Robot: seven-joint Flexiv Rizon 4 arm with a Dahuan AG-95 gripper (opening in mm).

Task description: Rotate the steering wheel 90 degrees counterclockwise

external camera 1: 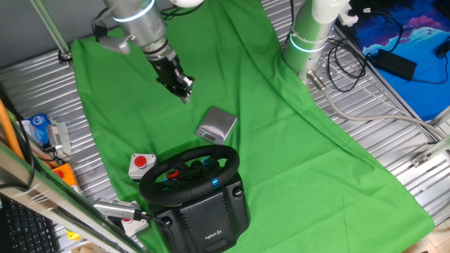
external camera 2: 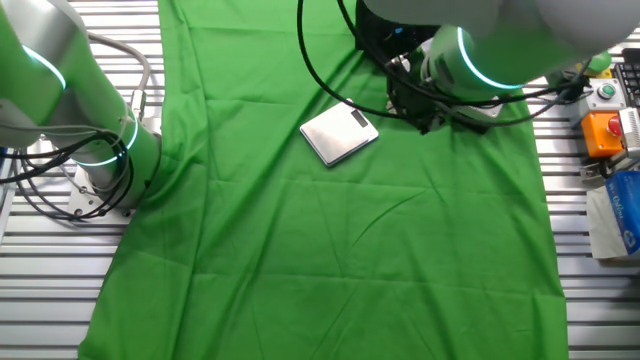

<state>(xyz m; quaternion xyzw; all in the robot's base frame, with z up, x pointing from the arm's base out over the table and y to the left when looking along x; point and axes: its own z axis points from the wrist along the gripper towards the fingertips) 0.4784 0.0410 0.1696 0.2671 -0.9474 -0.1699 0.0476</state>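
Gripper (external camera 1: 184, 89) aloft over the green cloth (external camera 1: 295, 140) toward the far edge, gripping nothing, finger spacing indiscernible; steering wheel (external camera 1: 190, 172) at the near edge on its black base (external camera 1: 211, 221), untouched, well apart; probably poised high for a clear descent onto the rim.

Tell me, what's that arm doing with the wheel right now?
Gripper up over the cloth, clear of the wheel, nothing held. Wheel untouched. Grey box lies between them.
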